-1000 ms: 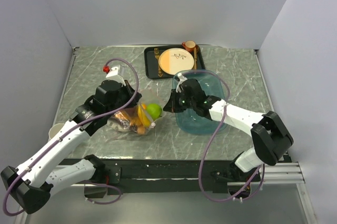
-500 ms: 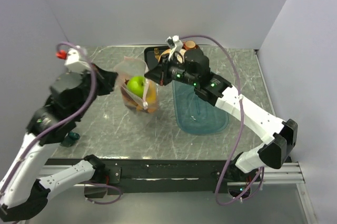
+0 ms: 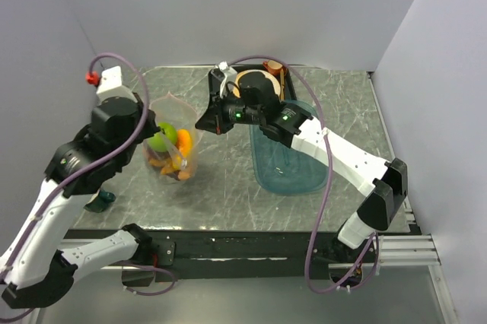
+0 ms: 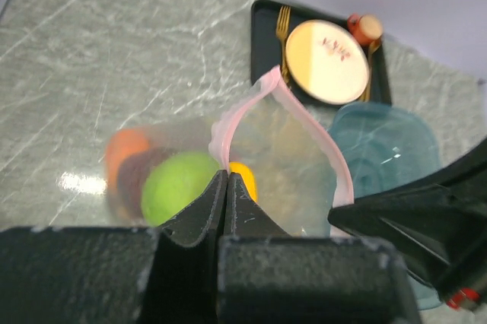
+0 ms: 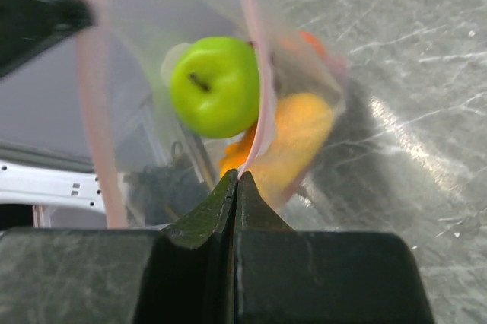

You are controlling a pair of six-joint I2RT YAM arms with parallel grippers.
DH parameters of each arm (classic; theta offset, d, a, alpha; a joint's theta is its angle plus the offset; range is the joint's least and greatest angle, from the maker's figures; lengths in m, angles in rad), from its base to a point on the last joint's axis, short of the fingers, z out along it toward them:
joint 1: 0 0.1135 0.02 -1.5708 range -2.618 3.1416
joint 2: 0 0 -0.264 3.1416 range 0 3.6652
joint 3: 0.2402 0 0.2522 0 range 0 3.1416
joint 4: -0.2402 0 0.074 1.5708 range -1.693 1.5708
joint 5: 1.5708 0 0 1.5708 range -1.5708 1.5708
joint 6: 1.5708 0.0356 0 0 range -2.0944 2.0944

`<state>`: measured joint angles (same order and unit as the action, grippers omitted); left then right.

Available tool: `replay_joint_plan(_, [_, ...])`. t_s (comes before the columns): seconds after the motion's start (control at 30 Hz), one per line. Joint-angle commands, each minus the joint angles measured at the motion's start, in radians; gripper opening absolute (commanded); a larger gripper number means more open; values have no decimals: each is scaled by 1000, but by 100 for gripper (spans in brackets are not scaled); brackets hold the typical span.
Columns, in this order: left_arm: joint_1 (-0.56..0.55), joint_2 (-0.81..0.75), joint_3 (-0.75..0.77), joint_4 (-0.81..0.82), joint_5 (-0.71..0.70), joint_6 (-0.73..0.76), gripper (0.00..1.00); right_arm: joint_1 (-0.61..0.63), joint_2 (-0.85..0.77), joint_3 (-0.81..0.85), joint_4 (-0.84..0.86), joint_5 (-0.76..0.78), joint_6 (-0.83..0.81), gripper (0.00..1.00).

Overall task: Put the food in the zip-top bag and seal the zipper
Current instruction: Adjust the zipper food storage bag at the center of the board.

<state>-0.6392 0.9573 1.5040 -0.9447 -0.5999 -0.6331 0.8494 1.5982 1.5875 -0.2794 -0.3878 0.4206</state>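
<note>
Bag (image 3: 171, 149) hangs mouth-up over left half of tabletop (image 3: 228, 187), zipper (image 4: 312, 122) rim spread in a loop. Green apple (image 5: 215, 84) and orange pieces (image 5: 300, 130) sit low inside. Left gripper (image 4: 226, 176): jaws clenched on one side of rim. Right gripper (image 5: 236, 176): jaws clenched on opposite side. Teal tray (image 3: 293, 164) lies to the right, plate (image 4: 327, 61) behind.

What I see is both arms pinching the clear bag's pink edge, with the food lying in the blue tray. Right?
Not quite: the food, a green apple among it, sits inside the bag, not in the blue tray, as the right wrist view shows. The left gripper and right gripper do pinch the pink edge.
</note>
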Motion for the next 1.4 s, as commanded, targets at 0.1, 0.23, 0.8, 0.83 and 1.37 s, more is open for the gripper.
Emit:
replay_joint_plan(0.1, [-2,-16,34,75,0,21,1,8,29,6,40,-33,-3,0])
replay_joint_plan(0.23, [-2,32,4,124,118,70,1,-1,13,-116,83,38,21,0])
replay_joint_plan(0.8, [-1,147,-125,251,229,59,2,-101,-87,-287,183,9,96,2])
replay_joint_plan(0.83, [-1,138,-145,262,235,50,2,-99,-77,-265,180,0,101,2])
replay_joint_plan(1.37, [189,-3,-82,103,155,33,1,14,120,155,-17,-75,107,2])
